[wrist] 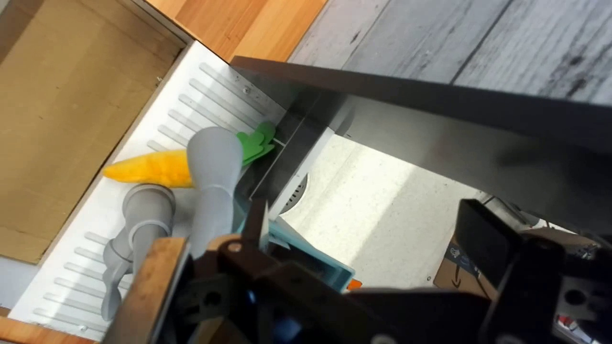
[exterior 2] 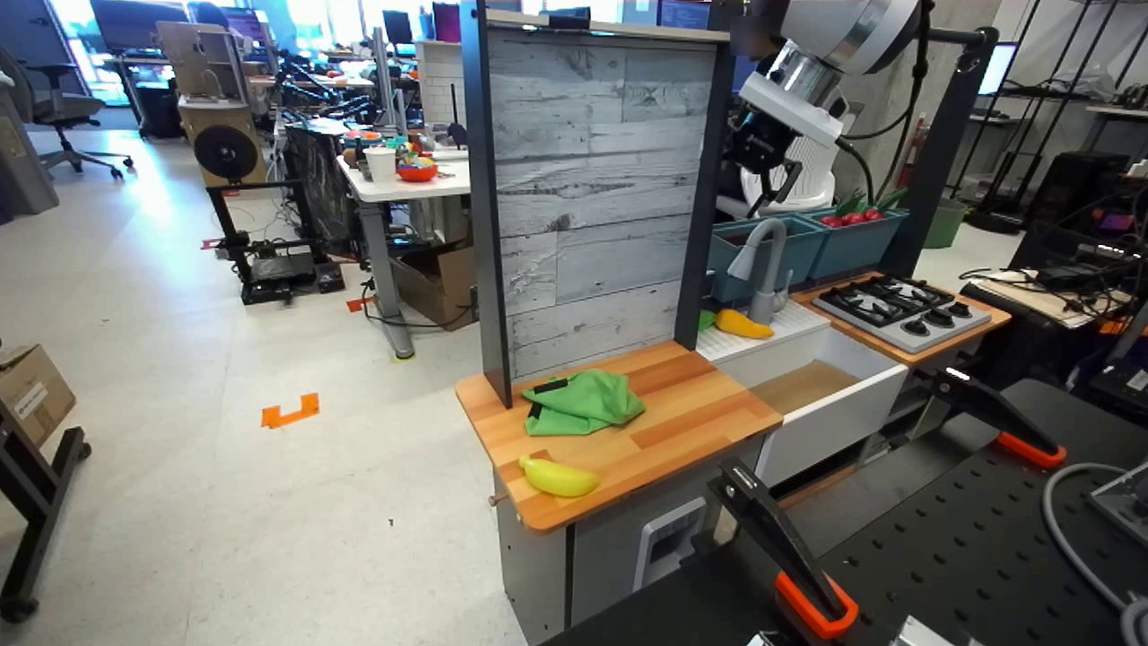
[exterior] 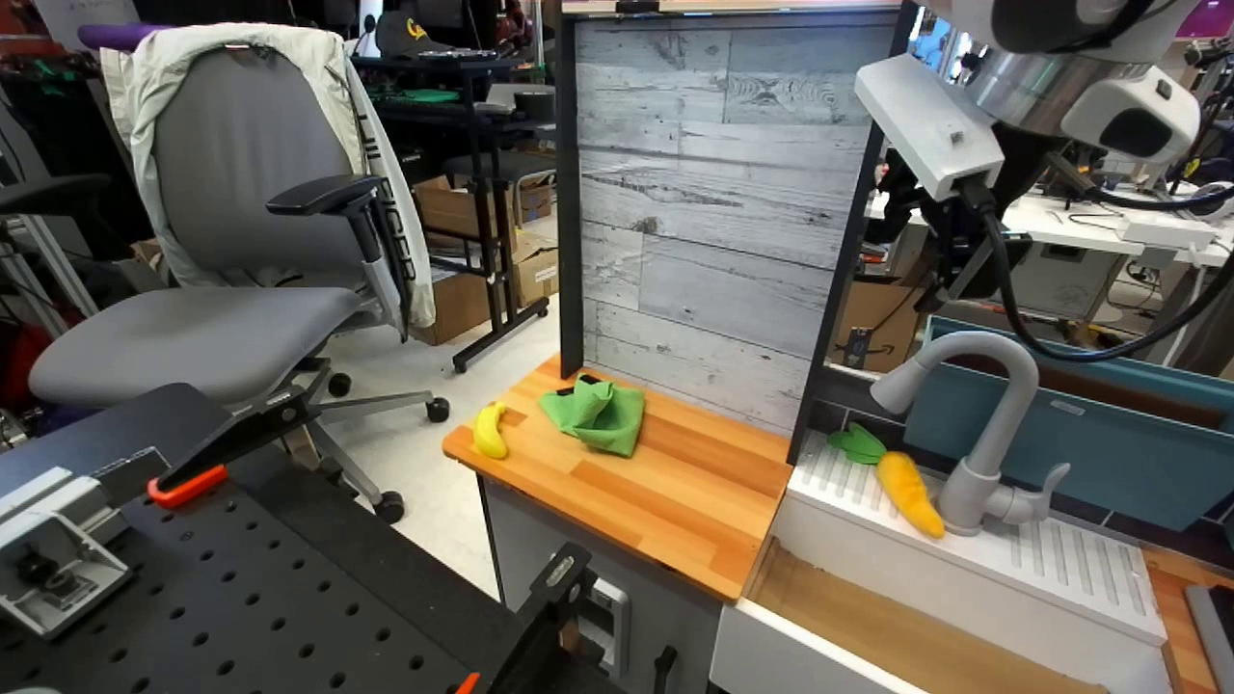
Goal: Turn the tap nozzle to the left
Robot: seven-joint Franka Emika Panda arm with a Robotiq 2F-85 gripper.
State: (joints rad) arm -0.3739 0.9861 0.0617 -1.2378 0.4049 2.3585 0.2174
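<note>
The tap nozzle is a light grey arched spout, seen in both exterior views (exterior: 1009,424) (exterior 2: 774,260) on the white ridged sink ledge. Its flared mouth points left and down in both exterior views. In the wrist view the nozzle (wrist: 215,157) is at left, its mouth above an orange carrot toy. My gripper (wrist: 366,215) is open and empty, its fingers wide apart. The left finger is close beside the nozzle tube in the picture; contact cannot be told. In both exterior views the gripper (exterior: 911,258) (exterior 2: 773,193) hangs above the spout.
The carrot toy (exterior: 909,493) lies at the tap's base. Teal planter boxes (exterior: 1089,434) stand behind the tap. A tall wood-look panel (exterior: 713,212) with a dark post stands beside the sink. A green cloth (exterior: 600,416) and yellow banana (exterior: 490,431) lie on the wooden counter.
</note>
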